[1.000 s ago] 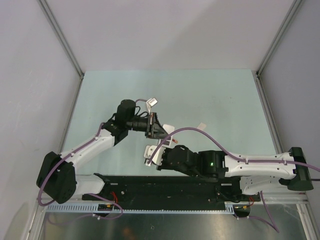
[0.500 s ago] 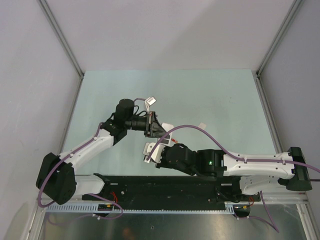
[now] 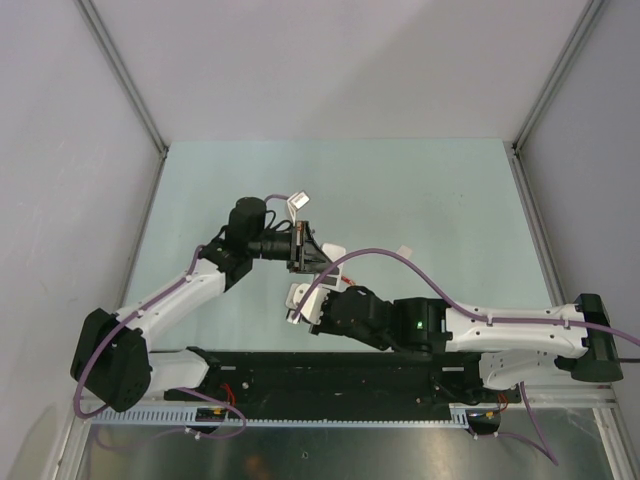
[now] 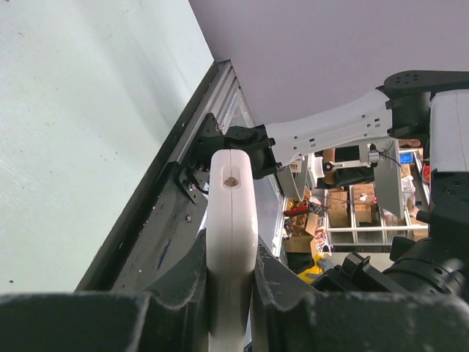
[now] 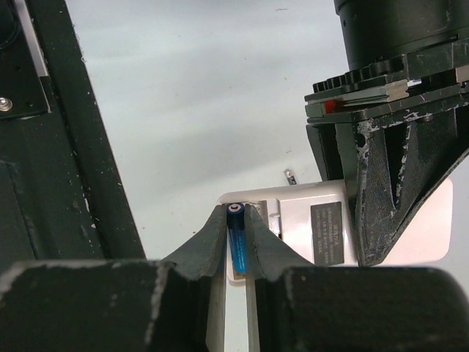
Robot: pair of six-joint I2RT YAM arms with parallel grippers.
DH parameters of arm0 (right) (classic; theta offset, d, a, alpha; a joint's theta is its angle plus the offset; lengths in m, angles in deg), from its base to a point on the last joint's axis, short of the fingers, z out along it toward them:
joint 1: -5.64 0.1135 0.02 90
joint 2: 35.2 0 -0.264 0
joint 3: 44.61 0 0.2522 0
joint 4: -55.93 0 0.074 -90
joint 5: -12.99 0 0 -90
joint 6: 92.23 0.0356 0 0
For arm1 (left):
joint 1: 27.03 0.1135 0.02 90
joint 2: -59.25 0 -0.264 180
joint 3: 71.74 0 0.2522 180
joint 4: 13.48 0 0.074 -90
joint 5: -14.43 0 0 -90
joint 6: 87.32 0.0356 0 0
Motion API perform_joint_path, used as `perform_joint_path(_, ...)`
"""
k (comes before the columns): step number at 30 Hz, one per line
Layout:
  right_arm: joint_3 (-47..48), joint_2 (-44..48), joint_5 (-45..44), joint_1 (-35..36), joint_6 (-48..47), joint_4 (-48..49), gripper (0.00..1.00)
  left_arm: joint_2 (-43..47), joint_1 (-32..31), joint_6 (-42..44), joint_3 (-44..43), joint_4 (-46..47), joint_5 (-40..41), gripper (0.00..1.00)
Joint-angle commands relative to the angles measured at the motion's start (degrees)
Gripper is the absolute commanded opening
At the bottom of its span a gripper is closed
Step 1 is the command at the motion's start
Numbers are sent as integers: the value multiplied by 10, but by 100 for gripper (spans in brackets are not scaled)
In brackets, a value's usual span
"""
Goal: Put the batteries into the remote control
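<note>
1. Two tools, both closed. My right tool [image 5: 236, 220] pinches the blue battery [image 5: 237, 242] between its tips, and my left tool [image 4: 231, 253] clamps the remote control [image 4: 231, 205] edge-on.
2. Over the last second both have crept slightly far and left together, with the battery kept against the remote's left end.
3. The remote hangs over the near middle of the bench [image 3: 420, 190]. I judge seating is under way, not finished.

blue battery [image 5: 236, 248]: partly hidden | remote control [image 4: 231, 242]: base cut off
</note>
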Motion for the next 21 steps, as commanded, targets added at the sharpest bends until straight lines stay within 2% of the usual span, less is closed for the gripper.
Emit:
perform_joint_path(1, -13, -22, 1, 5, 18, -119, 0, 37, 8, -63, -61, 36, -43, 0)
perform_joint_path(5, -13, -23, -23, 17, 9, -132, 0, 28, 8, -56, -59, 23, -51, 0)
perform_joint_path(10, -10, -31, -37, 22, -4, -140, 6, 24, 12, -55, -52, 21, -58, 0)
perform_joint_path(21, -9, -51, -40, 26, -6, -143, 11, 37, 19, -67, -68, 21, -60, 0)
